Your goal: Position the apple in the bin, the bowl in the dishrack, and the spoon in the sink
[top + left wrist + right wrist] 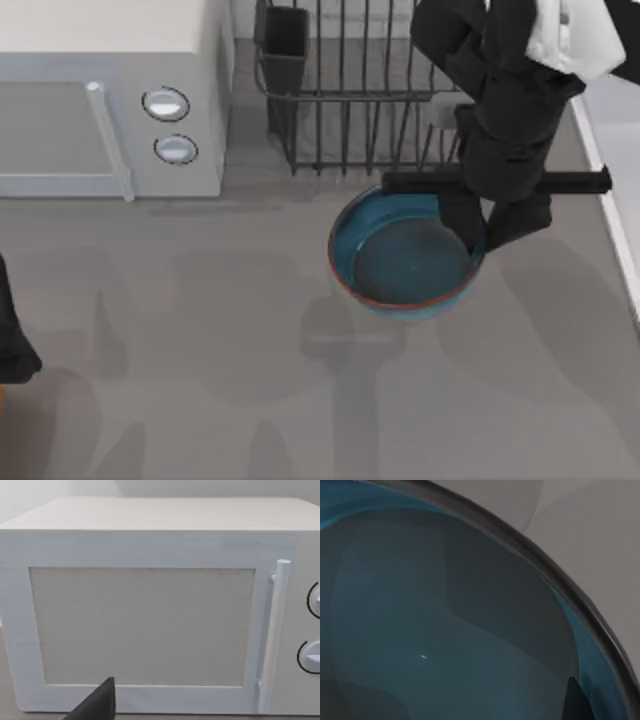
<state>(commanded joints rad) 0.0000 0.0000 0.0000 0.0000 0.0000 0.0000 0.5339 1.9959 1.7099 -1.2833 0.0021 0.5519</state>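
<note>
The deep blue bowl (405, 255) with its reddish-brown rim sits just in front of the black wire dishrack (350, 95). My right gripper (487, 232) comes down over the bowl's right rim, one finger inside and one outside, shut on the rim. The right wrist view looks into the bowl (430, 625) from close up, with a dark fingertip (574, 700) at its edge. The sink (622, 170) shows as a white strip along the right edge. My left arm (12, 340) rests at the table's left edge. The apple, the spoon and the bin are out of view.
A white microwave (110, 100) with two round knobs stands at the back left and faces the left wrist camera (150, 625). The dishrack's dark cutlery cup (285, 45) is at its left corner. Bare grey tabletop (250, 400) spreads across the front.
</note>
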